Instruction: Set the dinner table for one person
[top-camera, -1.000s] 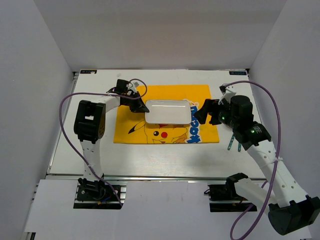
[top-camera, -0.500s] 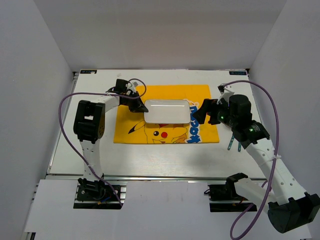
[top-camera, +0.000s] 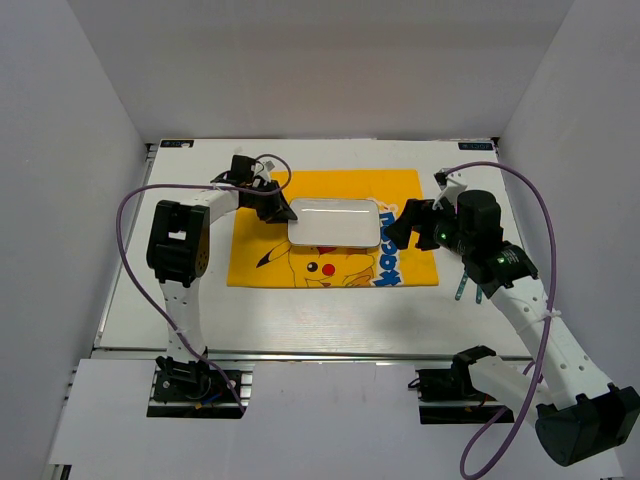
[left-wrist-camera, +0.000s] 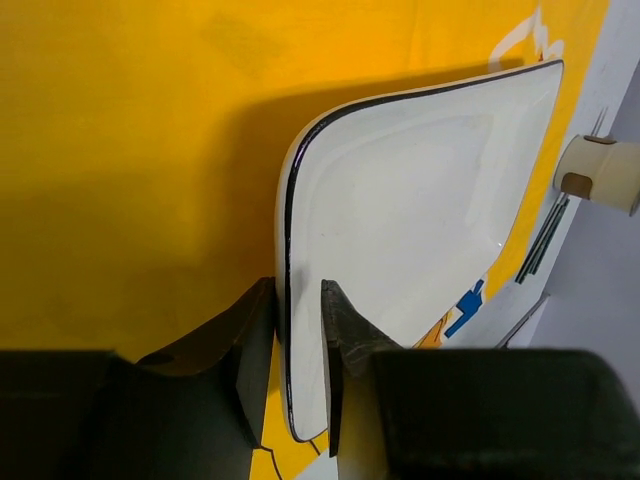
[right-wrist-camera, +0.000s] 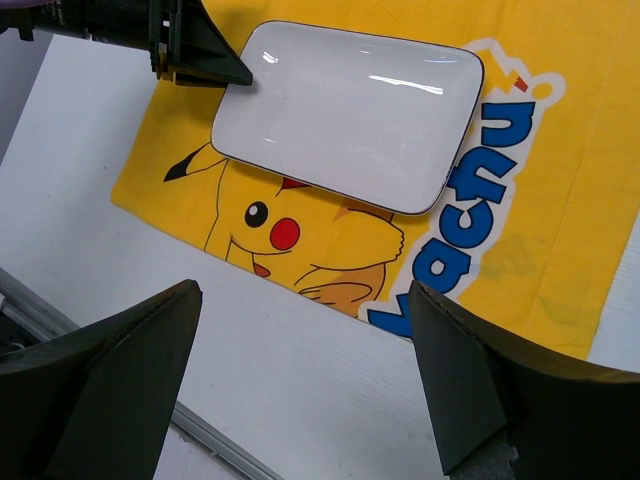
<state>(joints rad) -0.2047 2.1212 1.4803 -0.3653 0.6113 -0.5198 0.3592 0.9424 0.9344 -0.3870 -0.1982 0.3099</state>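
Dinner table (top-camera: 300, 315) is lying flat beneath both arms, carrying the yellow Pikachu placemat (top-camera: 400, 190) at its centre. The white rectangular plate (top-camera: 334, 222) is resting on the far middle of the mat. Left gripper (left-wrist-camera: 298, 300) is straddling the plate's left rim, its fingers (left-wrist-camera: 250, 340) slightly apart with a sliver of gap on the inner side, not pinching. Right gripper (right-wrist-camera: 300, 400) is hovering over the mat's right edge, near the plate but clear of it, fingers spread wide and holding nothing.
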